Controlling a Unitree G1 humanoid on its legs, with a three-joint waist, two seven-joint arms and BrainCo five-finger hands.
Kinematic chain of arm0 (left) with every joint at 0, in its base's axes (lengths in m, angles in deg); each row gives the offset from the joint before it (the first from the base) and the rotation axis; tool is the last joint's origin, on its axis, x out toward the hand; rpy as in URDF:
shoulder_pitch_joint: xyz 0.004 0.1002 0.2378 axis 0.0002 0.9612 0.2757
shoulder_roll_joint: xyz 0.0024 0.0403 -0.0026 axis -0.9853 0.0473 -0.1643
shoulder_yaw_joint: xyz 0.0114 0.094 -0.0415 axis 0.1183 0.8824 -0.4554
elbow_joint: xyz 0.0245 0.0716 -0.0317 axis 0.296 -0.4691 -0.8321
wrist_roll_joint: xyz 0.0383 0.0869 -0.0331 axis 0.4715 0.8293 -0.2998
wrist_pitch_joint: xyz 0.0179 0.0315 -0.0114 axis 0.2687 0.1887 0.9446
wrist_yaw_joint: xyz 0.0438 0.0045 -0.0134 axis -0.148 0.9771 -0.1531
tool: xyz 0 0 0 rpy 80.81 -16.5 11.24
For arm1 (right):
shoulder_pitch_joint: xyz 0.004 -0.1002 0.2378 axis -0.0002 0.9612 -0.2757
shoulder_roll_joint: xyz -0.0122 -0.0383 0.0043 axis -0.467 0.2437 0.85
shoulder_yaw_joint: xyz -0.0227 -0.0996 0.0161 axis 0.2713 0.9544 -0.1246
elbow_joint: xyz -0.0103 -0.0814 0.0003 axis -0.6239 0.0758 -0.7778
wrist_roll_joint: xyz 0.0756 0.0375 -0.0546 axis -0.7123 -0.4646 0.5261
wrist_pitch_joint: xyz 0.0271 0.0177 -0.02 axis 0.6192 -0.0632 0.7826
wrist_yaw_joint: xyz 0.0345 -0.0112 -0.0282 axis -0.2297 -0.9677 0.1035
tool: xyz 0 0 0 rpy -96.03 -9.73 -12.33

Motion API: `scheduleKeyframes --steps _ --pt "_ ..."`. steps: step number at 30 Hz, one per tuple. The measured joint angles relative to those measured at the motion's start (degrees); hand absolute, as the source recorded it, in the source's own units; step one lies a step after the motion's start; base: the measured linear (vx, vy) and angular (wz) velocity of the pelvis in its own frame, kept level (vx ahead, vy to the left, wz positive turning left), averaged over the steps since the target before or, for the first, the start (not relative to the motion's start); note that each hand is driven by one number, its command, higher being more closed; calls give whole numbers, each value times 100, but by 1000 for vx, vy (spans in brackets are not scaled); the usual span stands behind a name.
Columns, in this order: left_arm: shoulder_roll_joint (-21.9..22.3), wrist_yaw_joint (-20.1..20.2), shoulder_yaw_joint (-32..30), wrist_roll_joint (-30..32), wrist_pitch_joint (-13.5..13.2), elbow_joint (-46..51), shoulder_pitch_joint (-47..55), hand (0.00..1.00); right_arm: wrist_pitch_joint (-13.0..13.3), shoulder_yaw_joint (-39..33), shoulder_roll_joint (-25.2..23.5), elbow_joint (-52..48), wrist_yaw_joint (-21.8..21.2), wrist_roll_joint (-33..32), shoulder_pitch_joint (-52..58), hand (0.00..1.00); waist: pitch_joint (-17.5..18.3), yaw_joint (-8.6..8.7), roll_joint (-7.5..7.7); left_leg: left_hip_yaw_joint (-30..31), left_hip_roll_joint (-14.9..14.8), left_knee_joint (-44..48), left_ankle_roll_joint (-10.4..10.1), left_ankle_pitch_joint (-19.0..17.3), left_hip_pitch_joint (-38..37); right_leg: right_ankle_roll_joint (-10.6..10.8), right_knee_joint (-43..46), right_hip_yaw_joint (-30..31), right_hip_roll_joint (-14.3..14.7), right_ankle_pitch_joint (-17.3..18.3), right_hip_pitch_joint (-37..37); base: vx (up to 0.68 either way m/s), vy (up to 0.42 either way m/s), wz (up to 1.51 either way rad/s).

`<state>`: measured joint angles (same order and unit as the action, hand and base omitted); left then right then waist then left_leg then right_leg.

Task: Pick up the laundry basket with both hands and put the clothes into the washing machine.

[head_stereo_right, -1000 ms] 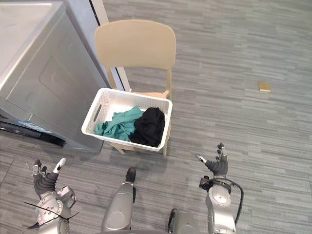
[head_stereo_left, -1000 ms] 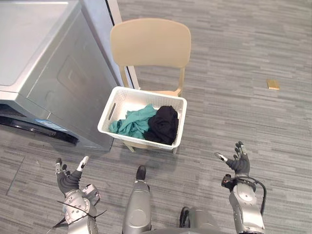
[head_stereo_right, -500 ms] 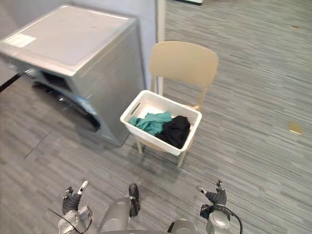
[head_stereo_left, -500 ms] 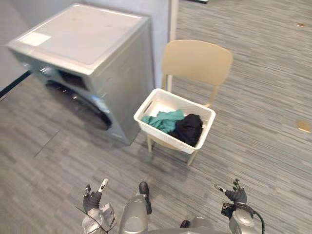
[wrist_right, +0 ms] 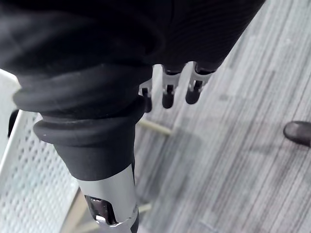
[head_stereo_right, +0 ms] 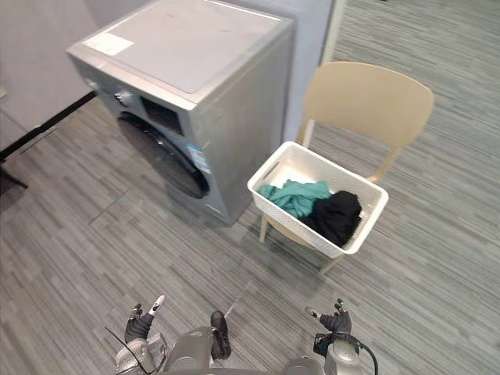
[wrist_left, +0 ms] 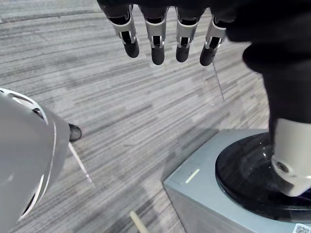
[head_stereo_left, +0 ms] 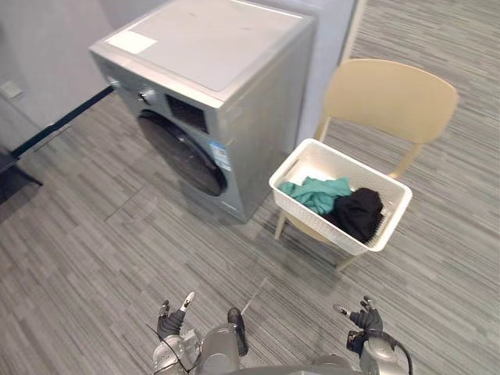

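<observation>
A white perforated laundry basket (head_stereo_left: 291, 194) rests on the seat of a beige chair (head_stereo_left: 391, 98). Inside it lie a teal garment (head_stereo_left: 316, 194) and a black garment (head_stereo_left: 358, 212). To its left stands a silver front-loading washing machine (head_stereo_left: 205, 55) with its dark round door (head_stereo_left: 180, 153) shut. My left hand (head_stereo_left: 173, 319) is low at the bottom of the view, far from the basket, fingers straight and empty. My right hand (head_stereo_left: 364, 318) is low at the bottom right, also open and empty. The right wrist view shows the basket's wall (wrist_right: 29, 179) past its fingers (wrist_right: 167, 94).
Grey plank flooring (head_stereo_left: 94, 242) spreads all around, with wide room in front of the machine. A grey wall with a dark skirting board (head_stereo_left: 58, 121) runs at the left. A dark shoe (wrist_right: 297, 132) shows on the floor in the right wrist view.
The camera has pulled back and swung, so the basket and chair now sit to the right and the machine's front door shows. Both hands stay open, lower in the view.
</observation>
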<state>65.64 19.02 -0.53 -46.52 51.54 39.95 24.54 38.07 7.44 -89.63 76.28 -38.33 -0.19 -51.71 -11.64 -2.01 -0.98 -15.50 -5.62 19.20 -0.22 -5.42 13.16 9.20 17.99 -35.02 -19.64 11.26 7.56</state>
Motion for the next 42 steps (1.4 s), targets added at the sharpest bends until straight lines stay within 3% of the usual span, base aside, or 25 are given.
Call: scheduleKeyframes --steps 1,2,3,4,5,6,8,10,11,14,18,20,21,23,24,25,26,30,37,39,42 --pt "-7 55 115 48 -20 0 7 0 0 4 -21 4 -34 -2 44 0 -18 -2 26 184 246 45 103 -91 7 -52 411 211 -220 -7 -45 65 266 91" --pt "-2 87 144 81 -20 -5 19 0 0 6 -10 1 -75 -2 51 0 -26 -13 28 308 360 29 142 -148 -7 -297 778 549 -304 2 -217 52 265 86" --pt "-12 102 178 94 -19 -27 28 0 -2 23 -26 1 -113 -2 30 0 -42 12 -16 471 456 8 147 -178 -10 -702 1322 1407 -253 130 -587 43 224 93" --pt "-18 101 169 111 -17 -39 25 0 -2 236 -49 -1 -157 -2 23 0 -79 74 -41 718 543 -53 165 -193 -60 -703 1556 2553 195 347 -851 63 208 118" --pt "-77 100 151 153 -17 -73 39 0 -3 511 -84 -1 -208 -2 11 0 -113 67 12 824 619 -140 180 -176 -188 -534 1698 3230 545 522 -1030 65 113 101" --pt "-116 97 123 160 -19 -113 56 0 -3 645 -119 -7 -213 -2 7 0 -128 57 57 870 659 -159 183 -178 -250 -470 1754 3414 671 581 -1107 84 62 85" --pt "-153 87 45 214 2 -187 158 0 0 1154 -211 -284 -238 -4 72 0 -157 84 137 1087 783 -199 258 -227 -496 -182 1917 3722 1190 798 -1381 90 -4 70" --pt "-62 82 46 306 3 -207 272 0 38 1346 -212 -583 -237 -12 132 0 -147 86 166 1101 786 -244 285 -248 -595 -147 1578 3799 1603 806 -1505 74 -76 44" --pt "-4 71 26 329 2 -222 265 0 121 1364 -203 -652 -224 -12 117 0 -137 95 189 1180 828 -232 307 -268 -601 -489 1118 3699 1738 660 -1544 98 -106 52" --pt "57 62 131 383 -5 -208 142 0 130 1358 -189 -679 -206 -11 46 0 -74 108 122 1414 756 -203 244 -214 -380 -890 742 3417 1823 470 -1488 137 -74 32" --pt "57 -7 199 439 -13 -227 -18 0 117 1346 -217 -674 -205 -9 149 0 -159 103 140 1522 712 -187 124 -308 -610 -1007 524 3015 1778 501 -1045 172 -80 35" --pt "57 -31 195 448 -16 -228 -18 0 125 1349 -259 -681 -207 -9 114 0 -158 95 126 1259 475 147 -4 -627 -610 -1071 375 2986 1862 542 -822 132 -71 3" --pt "57 -30 139 422 -16 -232 -45 0 126 1358 -271 -697 -208 -7 84 0 -169 112 112 504 -36 860 -48 -828 -426 -1129 242 2919 1912 562 -637 121 -37 11" --pt "6 -30 103 401 -19 -245 -78 0 123 1339 -264 -667 -196 -3 65 0 -182 77 172 -82 -574 1425 28 -883 -180 -1138 152 2874 1857 568 -436 169 23 23" --pt "6 -33 88 397 -26 -238 -90 0 124 1326 -257 -654 -191 -4 54 0 -184 76 173 -153 -664 1338 15 -873 -143 -1136 149 2865 1828 568 -406 193 109 25" --pt "8 -33 106 397 -29 -301 -115 0 127 1297 -236 -643 -186 -4 56 0 -172 91 87 -168 -747 673 -99 -513 -140 -1073 151 2766 1780 594 -353 145 152 33" --pt "39 -39 83 411 -25 -508 -254 0 117 1209 -215 -550 -181 -6 64 0 -197 87 98 3 -611 462 -257 -106 -171 -851 155 2740 1654 712 -310 149 156 38" --pt "46 -125 18 490 -24 -673 -379 0 125 1179 -212 -435 -191 1 23 0 -213 -58 88 220 -119 255 -98 -5 -154 -695 -350 2724 1359 649 -128 129 130 40" --pt "25 -185 -11 533 -31 -675 -323 0 123 1075 -159 -322 -111 117 2 0 -233 -69 55 537 -75 53 -186 310 -170 -648 -423 2578 1387 544 8 -33 -36 15" --pt "22 -184 -12 531 -32 -675 -282 0 122 1070 -81 -247 -63 116 -3 0 -236 -67 35 667 -105 53 -189 307 -172 -651 -426 2639 1448 497 -45 -93 -49 -15" --pt "19 -163 6 522 -38 -664 -236 0 121 1078 -54 -153 -48 118 -107 0 -227 -195 -12 882 -135 -5 -256 171 -72 -615 -369 2940 1488 493 -314 -82 19 -40"
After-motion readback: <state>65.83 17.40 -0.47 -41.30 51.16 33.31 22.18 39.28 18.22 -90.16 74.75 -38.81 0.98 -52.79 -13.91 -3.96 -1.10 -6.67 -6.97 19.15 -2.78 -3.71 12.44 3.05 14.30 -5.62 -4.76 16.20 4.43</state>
